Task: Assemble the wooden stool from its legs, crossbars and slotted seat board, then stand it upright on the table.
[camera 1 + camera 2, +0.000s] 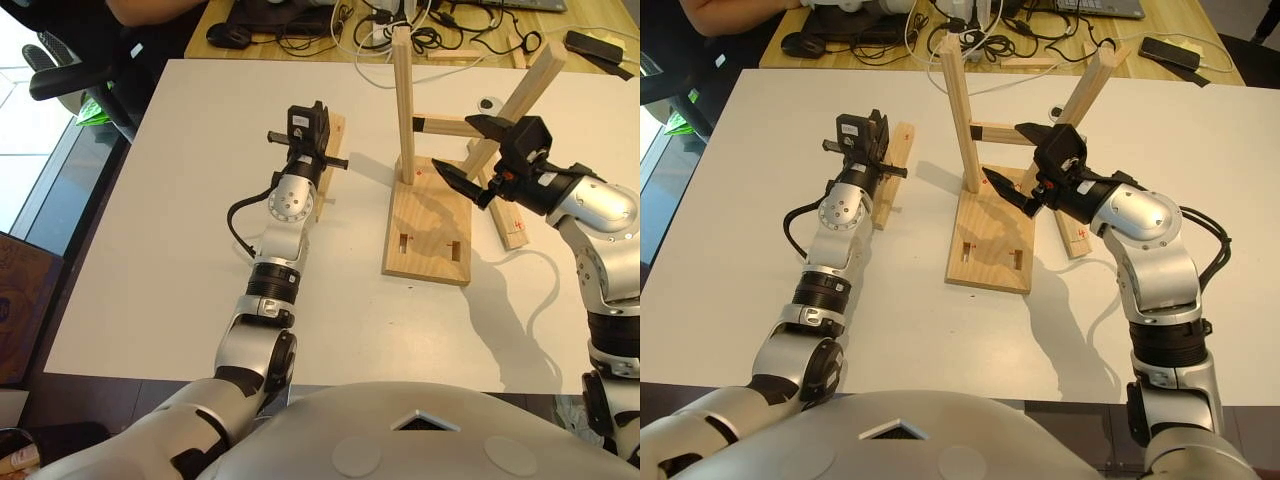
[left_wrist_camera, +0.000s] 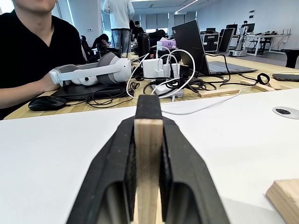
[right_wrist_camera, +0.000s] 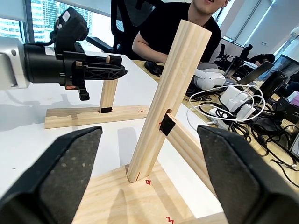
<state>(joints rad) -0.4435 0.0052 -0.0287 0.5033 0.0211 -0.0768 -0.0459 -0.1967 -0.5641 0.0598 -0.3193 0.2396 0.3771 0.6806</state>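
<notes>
1. Leg (image 1: 403, 100) stands upright in the flat seat board (image 1: 428, 240); a crossbar (image 1: 448, 126) joins it to a leaning leg (image 1: 525, 95).
2. Right gripper (image 1: 452, 143): jaws wide apart, upright leg in front of them, touching neither.
3. Left gripper (image 2: 148, 112): jaws clamped on a short crossbar (image 3: 109, 95) standing in a flat-lying leg (image 3: 93, 115).

Cluttered light-wood desk (image 2: 254, 77) at back.
On it: white-grey VR headset (image 2: 93, 72), black comp. mouse (image 2: 45, 103), white chargers w/ tangled cables (image 2: 163, 70), dark open laptop (image 2: 201, 44).
</notes>
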